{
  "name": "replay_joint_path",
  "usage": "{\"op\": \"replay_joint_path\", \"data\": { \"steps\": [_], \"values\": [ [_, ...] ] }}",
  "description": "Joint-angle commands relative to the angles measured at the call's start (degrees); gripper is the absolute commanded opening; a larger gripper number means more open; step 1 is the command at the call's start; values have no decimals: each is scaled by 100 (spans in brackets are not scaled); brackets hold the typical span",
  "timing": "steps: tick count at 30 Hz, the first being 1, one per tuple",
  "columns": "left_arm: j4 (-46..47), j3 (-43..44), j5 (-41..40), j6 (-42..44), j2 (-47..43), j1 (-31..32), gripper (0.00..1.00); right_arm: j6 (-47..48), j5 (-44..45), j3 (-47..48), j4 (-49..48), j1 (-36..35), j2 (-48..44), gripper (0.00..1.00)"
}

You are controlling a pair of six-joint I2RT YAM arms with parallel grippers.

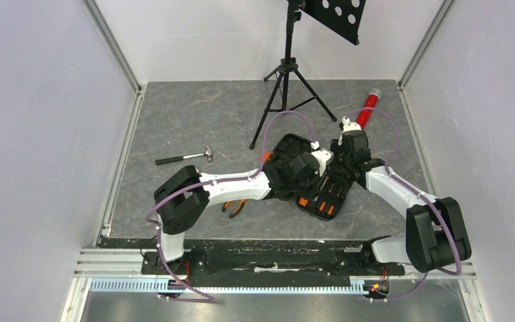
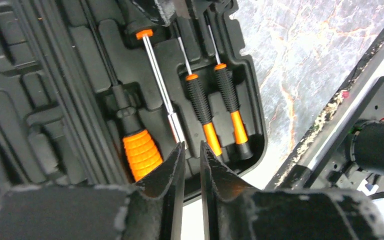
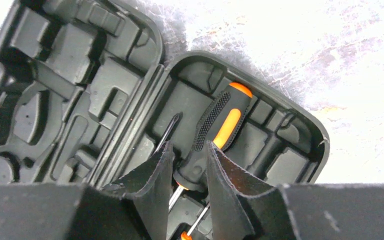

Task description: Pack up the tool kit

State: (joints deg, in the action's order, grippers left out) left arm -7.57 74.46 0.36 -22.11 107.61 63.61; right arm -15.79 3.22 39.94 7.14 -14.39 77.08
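The tool kit's black case (image 1: 288,144) lies open in the middle of the table. Both grippers hang over it. In the left wrist view, two slim orange-and-black screwdrivers (image 2: 202,105) sit in their slots. A long steel shaft (image 2: 160,75) and a stubby orange handle (image 2: 140,152) lie beside them. My left gripper (image 2: 192,146) shows a narrow gap with nothing in it. My right gripper (image 3: 188,146) is part open over the handle of a big black-and-orange screwdriver (image 3: 220,120), which lies in the case (image 3: 55,60). A hammer (image 1: 188,157) and pliers (image 1: 236,208) lie outside the case.
A black tripod stand (image 1: 287,87) rises behind the case. A red glittery tube (image 1: 369,107) lies at the back right. White walls close in the mat on three sides, and a metal rail (image 1: 241,258) runs along the near edge.
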Motion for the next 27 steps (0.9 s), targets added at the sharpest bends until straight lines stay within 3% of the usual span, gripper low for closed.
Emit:
{"op": "replay_joint_path", "data": {
  "steps": [1, 10, 27],
  "values": [
    [69, 348, 226, -465, 288, 78, 19, 91, -143, 224, -150, 84, -190, 32],
    [-198, 555, 241, -587, 683, 72, 3, 48, -506, 104, -230, 308, 152, 26],
    [-442, 547, 162, -884, 886, -33, 2, -102, -1125, -206, -257, 678, 690, 13]
  ]
}}
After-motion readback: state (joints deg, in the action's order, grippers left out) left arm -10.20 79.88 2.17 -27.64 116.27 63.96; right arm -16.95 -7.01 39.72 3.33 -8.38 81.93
